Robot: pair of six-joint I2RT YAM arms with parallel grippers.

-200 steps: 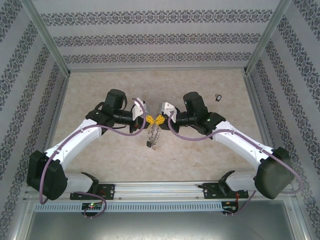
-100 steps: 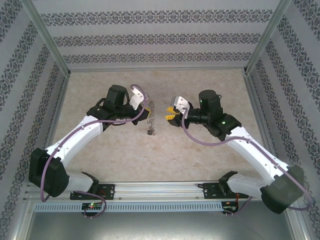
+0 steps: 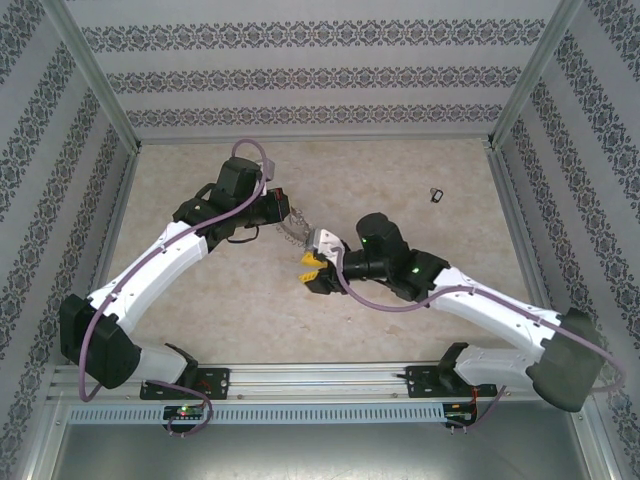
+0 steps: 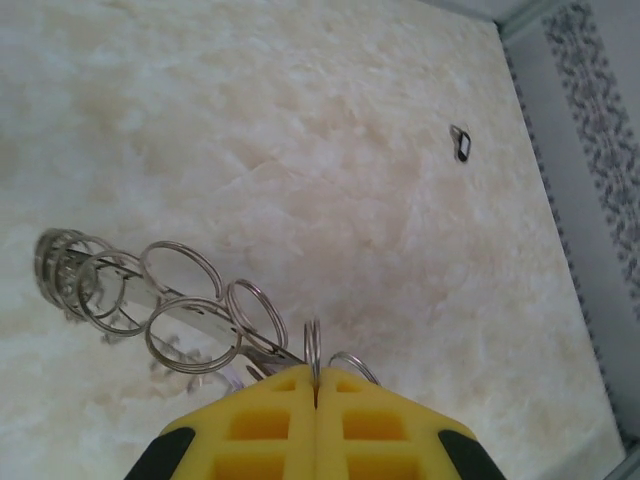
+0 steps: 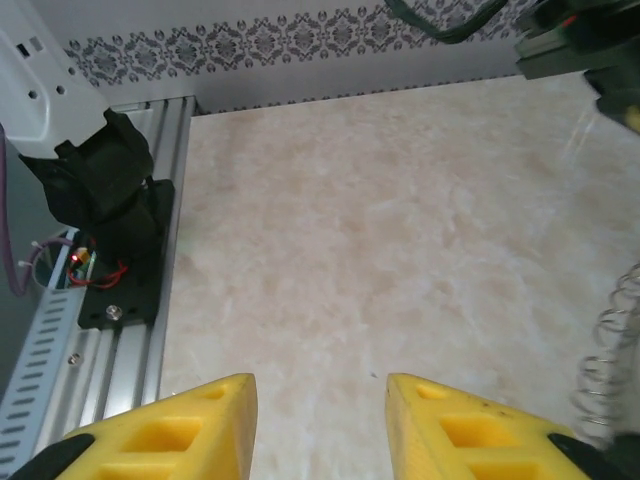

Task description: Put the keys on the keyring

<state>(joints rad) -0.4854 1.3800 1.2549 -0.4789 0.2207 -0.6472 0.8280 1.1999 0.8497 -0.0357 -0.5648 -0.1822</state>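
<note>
Pinching one loop of the keyring (image 4: 190, 320) in the closed left pincer (image 4: 315, 375), holding the bundle ahead of the fingertips, seemingly clear of the tabletop (image 3: 380, 180), likely to present it for threading. Hovering nearby with the right pincer (image 5: 320, 385) parted and empty. Leaving one small dark key (image 3: 436, 194) well beyond it, probably next.

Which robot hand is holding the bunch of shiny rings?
The left gripper: it is shut on one ring of the keyring. The right gripper is open and holds nothing.
</note>
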